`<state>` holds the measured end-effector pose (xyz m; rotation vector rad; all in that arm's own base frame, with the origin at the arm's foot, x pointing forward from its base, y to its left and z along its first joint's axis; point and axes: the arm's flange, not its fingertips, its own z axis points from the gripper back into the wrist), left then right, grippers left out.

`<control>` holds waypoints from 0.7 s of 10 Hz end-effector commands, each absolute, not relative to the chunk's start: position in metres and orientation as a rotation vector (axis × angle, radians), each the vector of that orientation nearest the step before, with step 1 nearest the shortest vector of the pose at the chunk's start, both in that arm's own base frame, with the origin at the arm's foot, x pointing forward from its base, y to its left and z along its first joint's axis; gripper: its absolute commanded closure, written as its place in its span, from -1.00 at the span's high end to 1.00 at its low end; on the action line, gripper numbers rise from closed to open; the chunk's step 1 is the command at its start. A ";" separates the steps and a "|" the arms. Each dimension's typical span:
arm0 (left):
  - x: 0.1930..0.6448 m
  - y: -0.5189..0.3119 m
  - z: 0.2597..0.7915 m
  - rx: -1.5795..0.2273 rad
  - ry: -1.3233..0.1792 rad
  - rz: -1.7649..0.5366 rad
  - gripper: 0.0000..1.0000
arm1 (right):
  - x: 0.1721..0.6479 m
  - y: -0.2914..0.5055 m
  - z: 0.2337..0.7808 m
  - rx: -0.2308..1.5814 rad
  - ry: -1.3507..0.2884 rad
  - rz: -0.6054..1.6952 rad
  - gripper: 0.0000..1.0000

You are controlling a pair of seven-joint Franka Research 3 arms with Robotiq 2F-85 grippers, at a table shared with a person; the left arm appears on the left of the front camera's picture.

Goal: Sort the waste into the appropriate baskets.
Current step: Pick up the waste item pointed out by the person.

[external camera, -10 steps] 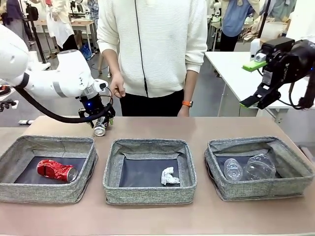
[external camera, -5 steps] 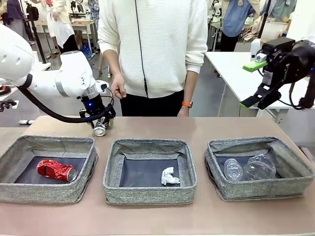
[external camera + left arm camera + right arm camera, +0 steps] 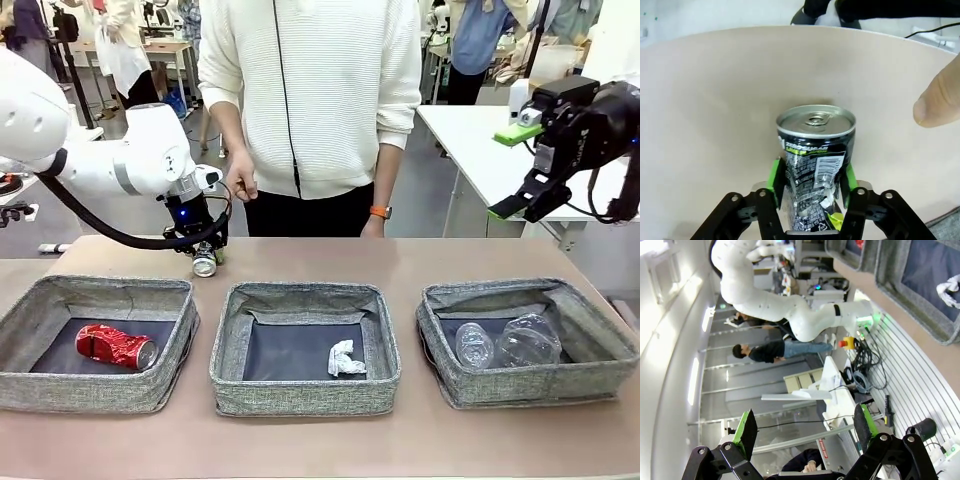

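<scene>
Black-and-silver can clamped between left jaws; right jaws wide open, empty.

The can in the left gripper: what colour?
Black with a silver top, clearest in the left wrist view.

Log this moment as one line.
left gripper: shut on black-and-silver can, table | right gripper: open, raised | red can: left basket
</scene>
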<state>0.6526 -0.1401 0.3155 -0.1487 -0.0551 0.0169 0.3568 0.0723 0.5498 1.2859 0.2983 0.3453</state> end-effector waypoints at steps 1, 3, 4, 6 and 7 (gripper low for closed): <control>0.654 -0.141 0.320 -0.096 -0.023 0.027 -0.67 | 0.357 0.075 0.550 1.305 0.273 0.340 1.00; 0.653 -0.141 0.320 -0.085 -0.013 0.037 -1.00 | 0.357 0.075 0.550 1.305 0.273 0.340 1.00; 0.653 -0.140 0.320 -0.084 -0.008 0.046 -1.00 | 0.357 0.075 0.550 1.305 0.273 0.340 1.00; 0.646 -0.132 0.329 -0.105 -0.013 0.082 -1.00 | 0.357 0.075 0.550 1.305 0.273 0.340 1.00; 0.636 -0.124 0.342 -0.122 -0.014 0.104 -0.46 | 0.357 0.075 0.550 1.305 0.273 0.340 1.00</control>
